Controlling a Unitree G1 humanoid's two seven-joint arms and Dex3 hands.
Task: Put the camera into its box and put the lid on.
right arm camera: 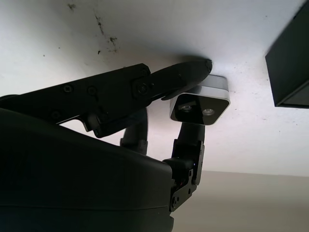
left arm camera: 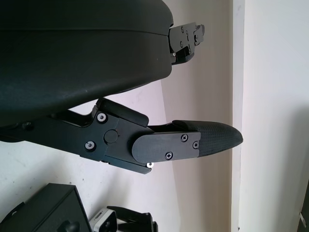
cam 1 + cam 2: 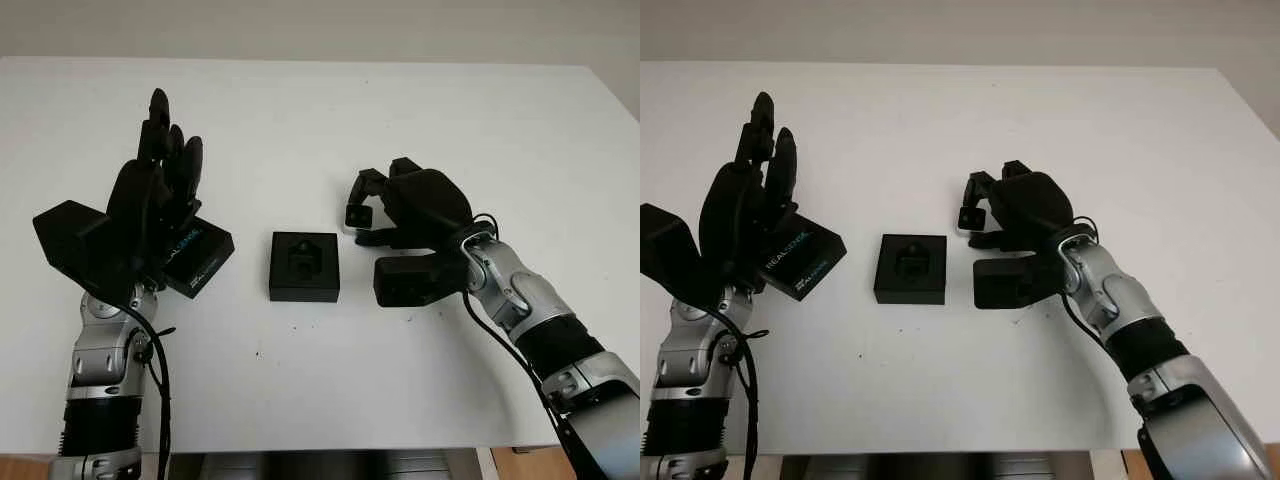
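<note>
The open black box (image 3: 304, 265) with its dark foam insert lies at the table's middle. To its right, my right hand (image 3: 365, 215) is curled over the small silver camera (image 3: 350, 216). In the right wrist view one finger (image 1: 178, 75) presses the camera (image 1: 200, 105) from one side and another finger (image 1: 189, 145) from the opposite side, close to the tabletop. The black lid (image 3: 203, 255) with blue lettering lies left of the box, partly hidden by my left hand (image 3: 165, 165), which stands upright and open beside it, holding nothing.
The white table (image 3: 320, 120) stretches wide behind the objects. Its right edge (image 3: 615, 100) runs along a pale floor, and its front edge (image 3: 330, 448) is near my arms. A corner of the box (image 1: 292, 63) lies close to the camera.
</note>
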